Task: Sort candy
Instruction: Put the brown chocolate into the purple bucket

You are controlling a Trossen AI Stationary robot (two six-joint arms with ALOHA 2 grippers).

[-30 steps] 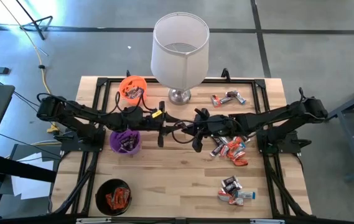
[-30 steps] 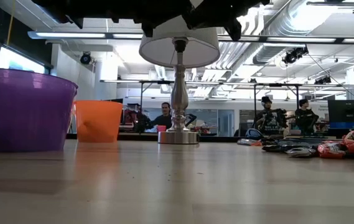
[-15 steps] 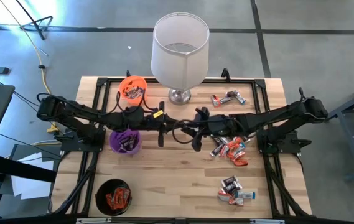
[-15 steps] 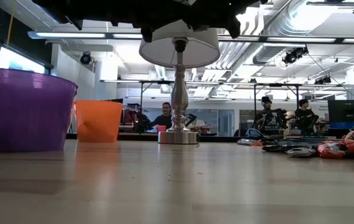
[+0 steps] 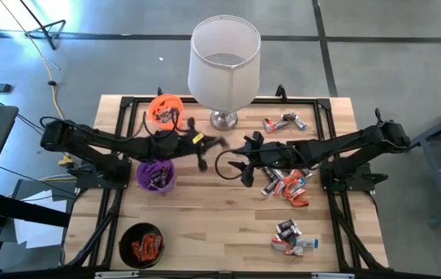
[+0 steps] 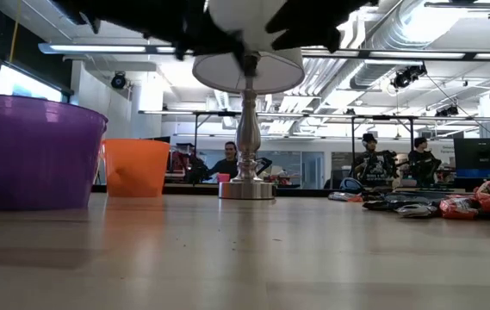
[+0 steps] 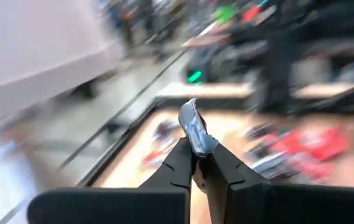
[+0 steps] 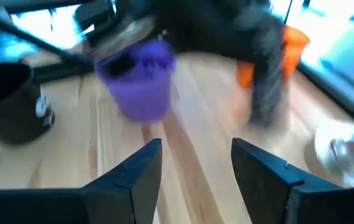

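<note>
A silver-blue candy (image 7: 193, 129) is being held clamped in the left pincer (image 7: 196, 163), with the purple cup (image 5: 156, 176) just beside it, likely the next drop. The right pincer (image 8: 195, 163) is standing apart, empty, beside the candy pile (image 5: 286, 184).

The left wrist view is motion-blurred: the candy (image 7: 193, 132) pinched in the left gripper (image 7: 199, 167) shows a silver-blue wrapper, lettering unreadable. In the right wrist view, the purple cup (image 8: 138, 87) and orange cup (image 8: 288, 53) smear.

left end effector (image 7: 195, 163) clamped, right end effector (image 8: 195, 163) spread
</note>
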